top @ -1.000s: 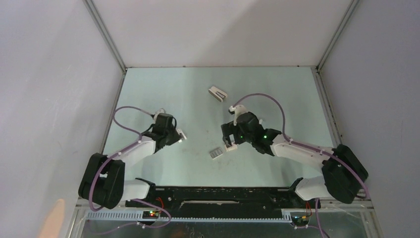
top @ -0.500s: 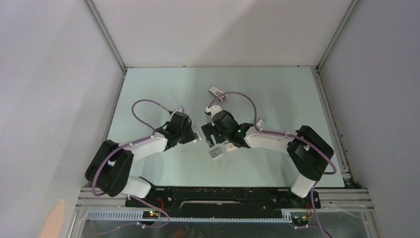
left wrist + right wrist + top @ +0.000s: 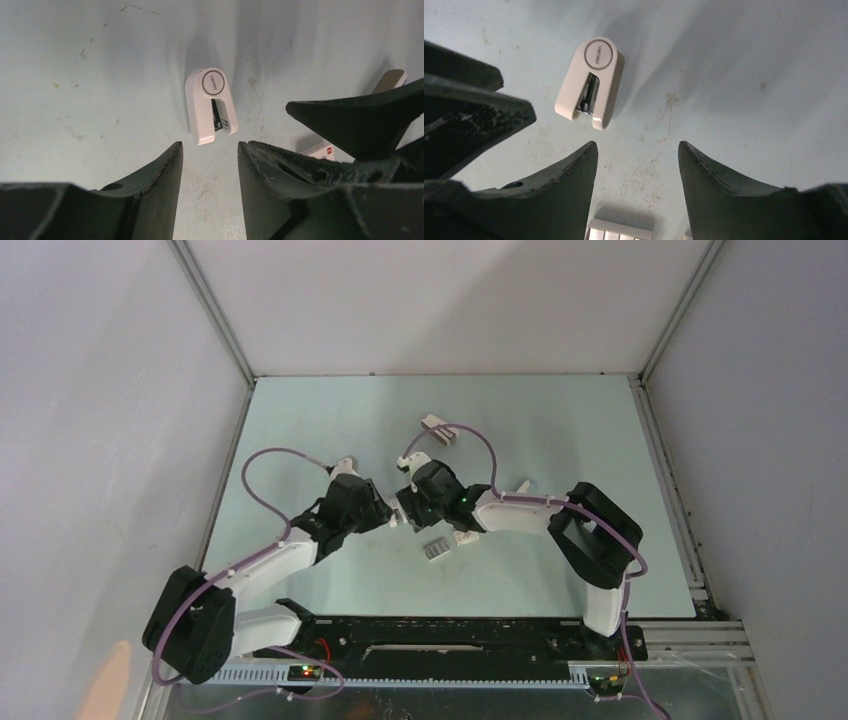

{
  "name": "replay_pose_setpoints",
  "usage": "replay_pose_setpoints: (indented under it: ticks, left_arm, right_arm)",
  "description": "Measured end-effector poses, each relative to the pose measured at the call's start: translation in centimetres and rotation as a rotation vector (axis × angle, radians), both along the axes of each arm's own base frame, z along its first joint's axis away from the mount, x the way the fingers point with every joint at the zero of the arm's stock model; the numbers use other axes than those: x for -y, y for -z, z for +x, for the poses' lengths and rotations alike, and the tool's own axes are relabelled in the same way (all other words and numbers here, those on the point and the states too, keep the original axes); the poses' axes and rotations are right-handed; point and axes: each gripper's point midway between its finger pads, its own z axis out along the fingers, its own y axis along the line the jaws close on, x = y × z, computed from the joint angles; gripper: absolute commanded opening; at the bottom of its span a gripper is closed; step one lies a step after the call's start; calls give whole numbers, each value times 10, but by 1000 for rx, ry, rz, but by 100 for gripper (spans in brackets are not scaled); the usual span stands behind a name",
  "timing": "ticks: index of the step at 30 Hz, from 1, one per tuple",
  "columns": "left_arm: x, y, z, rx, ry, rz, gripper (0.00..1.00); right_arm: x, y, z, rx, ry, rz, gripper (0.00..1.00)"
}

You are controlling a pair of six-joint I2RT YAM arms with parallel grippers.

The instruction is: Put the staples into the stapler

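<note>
Staples (image 3: pixel 435 549), a small grey ribbed block, lie flat on the table (image 3: pixel 330 420) just near of the two grippers, which meet around the middle of the table. A white box (image 3: pixel 465 537) with a red mark sits just right of the block.

In the left wrist view, the left gripper (image 3: pixel 209 146) has its fingers (image 3: pixel 160 185) parted with a clear gap and holds nothing. Just beyond the tips a white stapler (image 3: pixel 207 107) lies on its side, rounded end far and mouth toward the camera. Whether the tips touch it cannot be told.

In the right wrist view, the right gripper (image 3: pixel 636 145) also has its jaws spread and empty. The white stapler lies ahead and left of its tips, and the staples show at the bottom edge, behind the tips.

The slim stapler (image 3: pixel 522 487) is pale and rests on the table to the right, beside the right forearm. It is well apart from the staples and from both grippers. A far stapler (image 3: pixel 438 428) lies beyond the grippers.

The round badge on the white stapler carries a short word, too small to read. The box shows only its red mark.
</note>
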Motion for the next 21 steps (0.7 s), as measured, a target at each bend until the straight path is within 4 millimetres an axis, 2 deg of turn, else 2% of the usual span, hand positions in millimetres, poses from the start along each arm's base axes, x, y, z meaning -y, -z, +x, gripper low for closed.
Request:
replay_pose_setpoints:
  ticks: [8,15,21]
  left_arm:
    - [-18,-1,-12,27,-40,24,60]
    - [-27,-12,-12,70,-73,32,62]
    - [-30,-13,-12,73,-83,41,62]
  right_arm:
    - [-14,12,5,5,-42,3,59]
    - [-29,21,12,4,-72,4,55]
    - [-35,26,14,1,-94,3,52]
